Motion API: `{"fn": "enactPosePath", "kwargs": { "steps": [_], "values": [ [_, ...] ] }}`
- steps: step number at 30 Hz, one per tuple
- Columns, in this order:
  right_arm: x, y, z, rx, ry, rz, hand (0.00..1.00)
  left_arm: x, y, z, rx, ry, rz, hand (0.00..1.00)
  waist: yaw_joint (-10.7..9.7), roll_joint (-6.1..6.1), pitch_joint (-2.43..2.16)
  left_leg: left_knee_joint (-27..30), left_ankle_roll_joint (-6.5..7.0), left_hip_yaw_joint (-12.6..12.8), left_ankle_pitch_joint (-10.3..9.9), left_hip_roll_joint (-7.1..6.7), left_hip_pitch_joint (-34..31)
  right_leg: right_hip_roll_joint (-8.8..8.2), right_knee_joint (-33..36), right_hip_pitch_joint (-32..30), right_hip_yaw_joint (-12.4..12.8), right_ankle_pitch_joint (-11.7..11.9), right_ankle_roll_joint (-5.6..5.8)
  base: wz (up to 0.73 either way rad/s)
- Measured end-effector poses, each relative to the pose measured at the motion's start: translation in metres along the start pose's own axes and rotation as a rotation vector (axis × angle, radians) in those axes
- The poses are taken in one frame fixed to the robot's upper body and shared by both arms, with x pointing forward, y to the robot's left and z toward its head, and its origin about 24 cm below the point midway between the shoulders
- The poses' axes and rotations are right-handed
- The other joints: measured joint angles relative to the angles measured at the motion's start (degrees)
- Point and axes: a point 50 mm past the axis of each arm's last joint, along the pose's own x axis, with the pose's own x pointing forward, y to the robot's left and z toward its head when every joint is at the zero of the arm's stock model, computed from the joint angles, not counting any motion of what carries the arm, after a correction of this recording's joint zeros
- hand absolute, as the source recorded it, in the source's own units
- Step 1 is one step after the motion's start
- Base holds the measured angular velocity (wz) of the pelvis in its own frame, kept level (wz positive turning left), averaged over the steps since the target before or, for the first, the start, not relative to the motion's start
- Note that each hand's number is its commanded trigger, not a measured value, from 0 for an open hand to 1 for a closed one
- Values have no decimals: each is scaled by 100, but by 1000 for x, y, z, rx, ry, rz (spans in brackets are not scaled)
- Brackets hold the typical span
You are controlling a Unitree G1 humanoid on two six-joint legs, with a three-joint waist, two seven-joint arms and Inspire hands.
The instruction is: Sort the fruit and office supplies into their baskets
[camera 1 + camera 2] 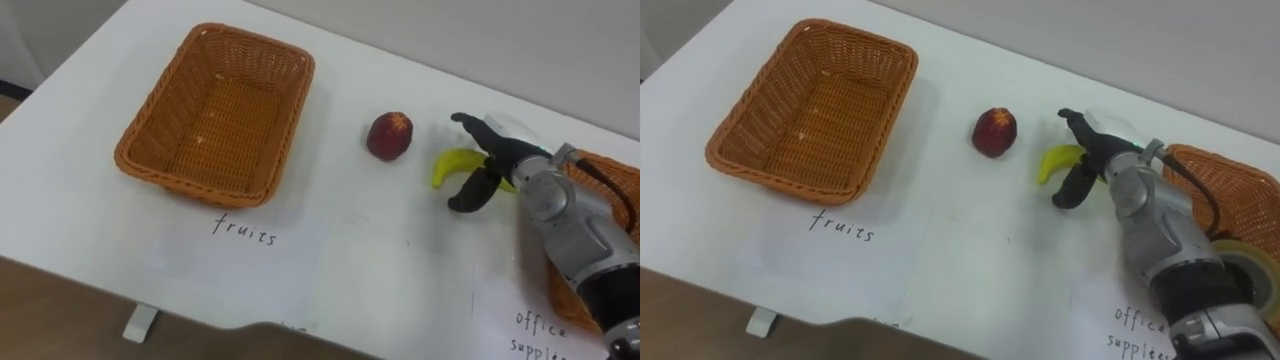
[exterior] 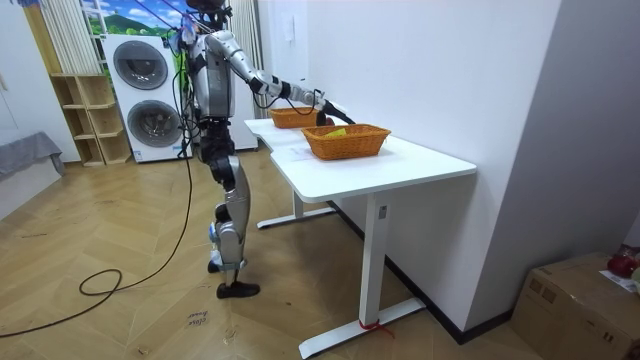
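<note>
One right robot hand is reaching in from the right over the desk, dark fingers spreading wide apart. One finger is pointing up past the far side of the fruit and the thumb is curling down on its near side. It is straddling one yellow curved banana. The banana is lying flat on the desk, right in the gap between fingers and thumb. I cannot tell if anything is touching it yet, and nothing is pinching it.

One small white thing is sitting just behind the robot hand; I cannot tell what it is.

One round dark-red fruit is sitting just left of the banana, apart from it and outside both baskets.

Two orange-brown woven wicker baskets:
- One rectangular basket is lying well left of the fruit, with nothing showing inside it.
- The other basket is lying at the right edge, partly behind the robot's forearm.

Two white paper sheets with handwriting:
- One sheet is lying in front of the left basket.
- The other sheet is lying in front of the right basket.

One white rectangular desk is carrying all of it.

In the room view the robot is standing at the desk's side, right arm stretching out over it. Two stacked white washing machines and one pale wooden shelf are standing behind it.
</note>
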Motion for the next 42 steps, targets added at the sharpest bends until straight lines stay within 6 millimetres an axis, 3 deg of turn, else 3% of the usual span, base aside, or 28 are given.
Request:
{"fn": "enactPosePath", "kwargs": {
  "steps": [23, 42],
  "values": [
    [0, 4, -6, -3, 36, 42, 0, 2, 1, 3, 12, 6, -3, 0, 37, 4, 2, 8, 2, -41, 1, -10, -76, 5, 2, -11, -118, 2, 2, 1],
    [5, -2, -3, -4, 21, 78, 0, 3, 3, 10, 11, -16, 4, 0, 25, 97, 10, 3, -4, -106, 7, -12, -80, 8, -5, -8, -137, 2, 2, 0]
  ]
}}
